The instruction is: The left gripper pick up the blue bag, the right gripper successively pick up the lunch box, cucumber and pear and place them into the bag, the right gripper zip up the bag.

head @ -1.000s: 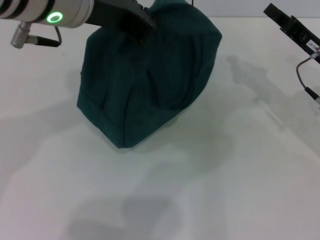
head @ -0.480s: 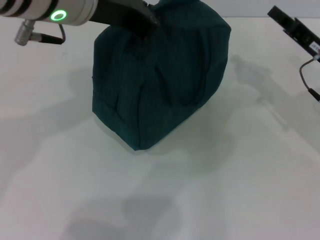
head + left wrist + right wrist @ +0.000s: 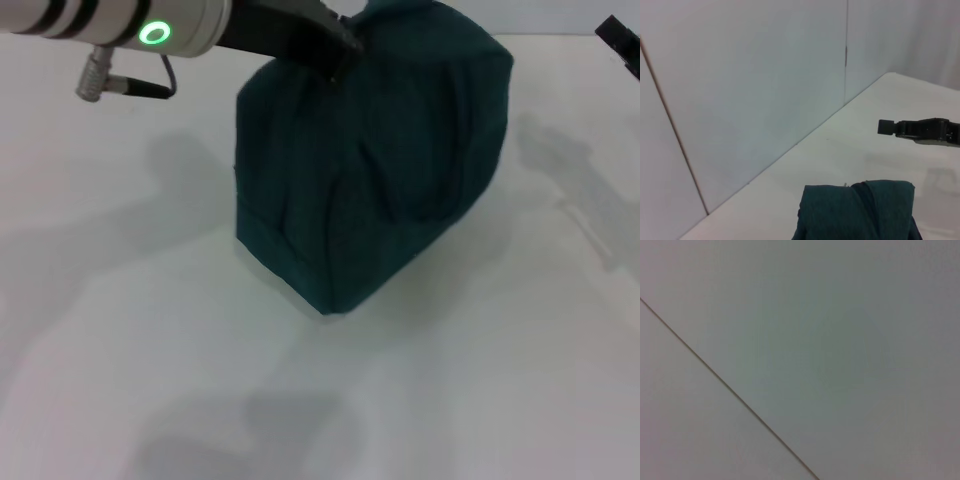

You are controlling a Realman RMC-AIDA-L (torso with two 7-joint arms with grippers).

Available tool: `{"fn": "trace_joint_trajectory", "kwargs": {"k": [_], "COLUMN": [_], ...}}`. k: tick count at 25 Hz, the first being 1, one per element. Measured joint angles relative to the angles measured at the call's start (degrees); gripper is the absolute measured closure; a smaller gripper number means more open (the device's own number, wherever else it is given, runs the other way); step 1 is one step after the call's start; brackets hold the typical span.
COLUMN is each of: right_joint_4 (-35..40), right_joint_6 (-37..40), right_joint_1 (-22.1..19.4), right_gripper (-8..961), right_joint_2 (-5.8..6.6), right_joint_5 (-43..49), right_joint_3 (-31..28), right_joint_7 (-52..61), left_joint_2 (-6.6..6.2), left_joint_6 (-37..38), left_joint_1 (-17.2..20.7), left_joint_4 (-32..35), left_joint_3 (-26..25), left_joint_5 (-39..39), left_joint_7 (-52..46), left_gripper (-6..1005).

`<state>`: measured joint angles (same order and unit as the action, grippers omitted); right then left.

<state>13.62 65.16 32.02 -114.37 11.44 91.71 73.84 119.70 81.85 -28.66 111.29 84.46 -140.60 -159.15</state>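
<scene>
Blue bag [image 3: 375, 170] stands on the white table [image 3: 120, 330], my left gripper [image 3: 335, 55] opening at its top. My right gripper [image 3: 622, 42] sits at the far right edge; it is shut.

Looks like robot test room or lab. Big plain white tabletop [image 3: 120, 330], smooth and bare. Flat pale grey wall panels [image 3: 740, 85] right behind it, thin seams between panels. White robot arm with glowing green ring light [image 3: 153, 33] hangs over tabletop.
</scene>
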Motion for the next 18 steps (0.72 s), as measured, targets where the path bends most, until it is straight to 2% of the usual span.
{"fn": "trace_joint_trajectory", "kwargs": {"k": [4, 11, 18], "right_joint_4": [-0.07, -0.14, -0.21], "right_joint_6": [0.58, 2.48, 3.85], "right_joint_1": [-0.74, -2.34, -2.83], "right_gripper": [945, 943, 941], "right_joint_2": [0.01, 0.11, -0.18], "right_joint_5": [-0.03, 0.37, 0.43], "right_joint_3": [-0.03, -1.15, -1.04], "right_joint_7": [-0.01, 0.08, 0.01], "left_joint_2": [0.03, 0.10, 0.10], "left_joint_6": [-1.36, -6.29, -8.40], "left_joint_1": [-0.31, -1.20, -0.88], "left_joint_4": [-1.56, -8.85, -10.74], "left_joint_3": [0.39, 3.87, 2.65], "left_joint_5": [1.35, 1.94, 3.85], "left_joint_7": [0.01, 0.21, 0.05], "left_gripper": [849, 813, 778]}}
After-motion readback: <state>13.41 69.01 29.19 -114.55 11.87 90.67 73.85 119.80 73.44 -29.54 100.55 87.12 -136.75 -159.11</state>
